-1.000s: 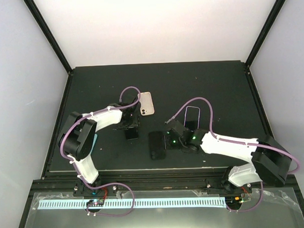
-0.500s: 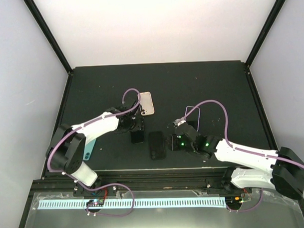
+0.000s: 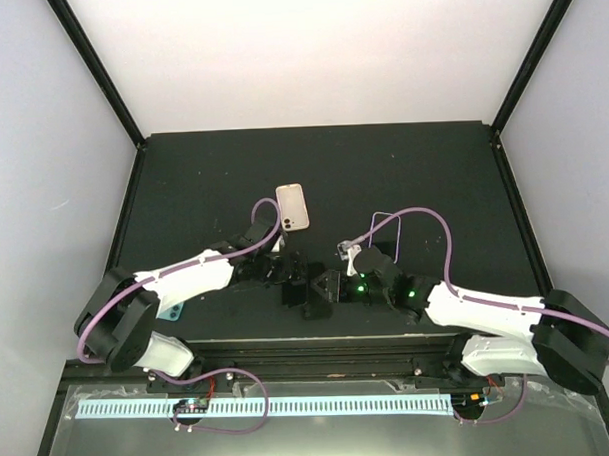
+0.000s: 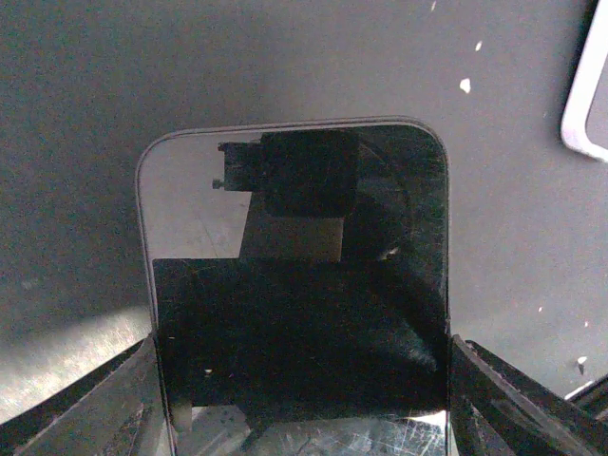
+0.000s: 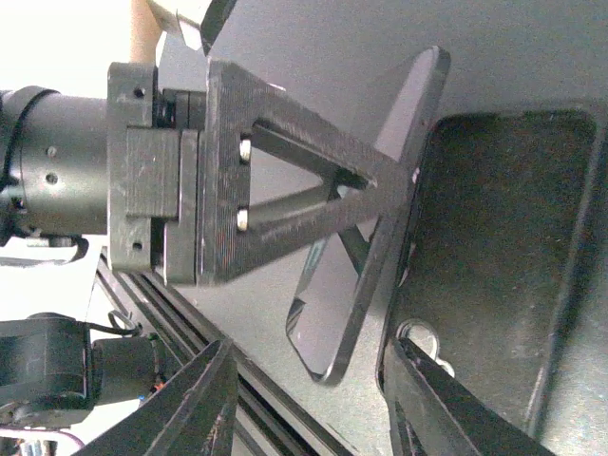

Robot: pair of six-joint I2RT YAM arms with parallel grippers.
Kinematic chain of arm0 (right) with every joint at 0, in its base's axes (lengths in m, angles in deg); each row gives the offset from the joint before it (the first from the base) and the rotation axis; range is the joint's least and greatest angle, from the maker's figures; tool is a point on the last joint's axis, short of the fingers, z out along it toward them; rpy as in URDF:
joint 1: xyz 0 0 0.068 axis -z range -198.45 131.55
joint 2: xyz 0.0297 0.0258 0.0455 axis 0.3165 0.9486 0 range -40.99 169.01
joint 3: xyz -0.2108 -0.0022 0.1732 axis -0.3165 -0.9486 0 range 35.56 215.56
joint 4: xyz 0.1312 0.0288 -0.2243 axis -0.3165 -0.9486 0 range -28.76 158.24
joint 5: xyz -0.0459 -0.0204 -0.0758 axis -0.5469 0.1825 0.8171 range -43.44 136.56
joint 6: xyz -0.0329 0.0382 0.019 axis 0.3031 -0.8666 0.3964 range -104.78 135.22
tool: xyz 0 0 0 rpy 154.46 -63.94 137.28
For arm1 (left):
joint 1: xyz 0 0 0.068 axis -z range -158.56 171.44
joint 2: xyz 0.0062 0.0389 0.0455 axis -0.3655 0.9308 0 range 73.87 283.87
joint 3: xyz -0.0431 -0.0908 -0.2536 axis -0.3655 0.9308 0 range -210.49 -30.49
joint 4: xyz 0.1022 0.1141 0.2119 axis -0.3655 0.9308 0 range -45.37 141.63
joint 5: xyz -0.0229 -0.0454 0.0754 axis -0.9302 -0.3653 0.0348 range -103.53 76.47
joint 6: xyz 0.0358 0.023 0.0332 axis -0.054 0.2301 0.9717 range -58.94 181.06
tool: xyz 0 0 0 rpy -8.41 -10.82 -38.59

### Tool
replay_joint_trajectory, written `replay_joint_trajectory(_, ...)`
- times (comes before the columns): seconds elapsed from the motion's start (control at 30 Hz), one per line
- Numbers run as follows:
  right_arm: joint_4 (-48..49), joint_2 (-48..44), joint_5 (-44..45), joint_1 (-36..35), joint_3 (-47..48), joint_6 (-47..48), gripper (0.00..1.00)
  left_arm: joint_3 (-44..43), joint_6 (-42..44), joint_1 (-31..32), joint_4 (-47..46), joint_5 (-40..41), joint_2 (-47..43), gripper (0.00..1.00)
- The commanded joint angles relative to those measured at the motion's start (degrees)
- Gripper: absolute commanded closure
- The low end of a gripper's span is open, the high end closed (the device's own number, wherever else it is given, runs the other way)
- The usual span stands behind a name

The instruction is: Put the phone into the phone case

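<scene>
**Black phone held tilted beside its case, both tools crowded close**

Nearest me, at the front of the dark worktop (image 4: 190,66), the right tool (image 5: 313,399) hangs low with its fingers partway apart and nothing clamped between them. One finger sits just beside the left rim of the black phone case (image 5: 503,256), which lies flat and open side up, close to the front rail.

Just beyond, the left tool (image 4: 304,418) has its fingers spread wide and closed on the long edges of the black phone (image 4: 294,285). It holds the phone tilted, one edge low against the side of the case.

Farther back lie a lilac-framed phone (image 3: 374,229) and a pale pink phone or case (image 3: 293,206), well apart from the work.

My worries:
- Nothing pins the case, so pressing the phone in could push it sideways or toward the rail.
- The phone may catch on the rim and seat crooked.
- The smooth glass edges could slip in the grip.
- The two tools are near enough to knock together.
</scene>
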Motion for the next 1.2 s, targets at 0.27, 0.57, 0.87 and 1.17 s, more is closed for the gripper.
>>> replay_joint_trajectory(0.27,9.04,8.99,-5.17,-0.32,-0.64,-5.63,0.62,0.95,-6.46,2.73,-8.83,-4.72,-1.24,0.4)
replay_joint_trajectory(0.57,11.09,9.87,-4.86,-0.33,-2.68,-7.37,0.91,1.25,-7.27,3.63,-9.66,-4.74,-2.19,0.37)
replay_joint_trajectory(0.87,16.08,7.46,-5.83,-0.33,-6.97,-10.83,0.99,2.54,-6.17,3.49,-8.24,-2.71,-5.81,0.08)
replay_joint_trajectory(1.17,17.54,7.8,-7.06,0.55,-8.31,-11.93,0.99,3.17,-2.5,2.97,-4.92,-0.47,-8.84,0.01)
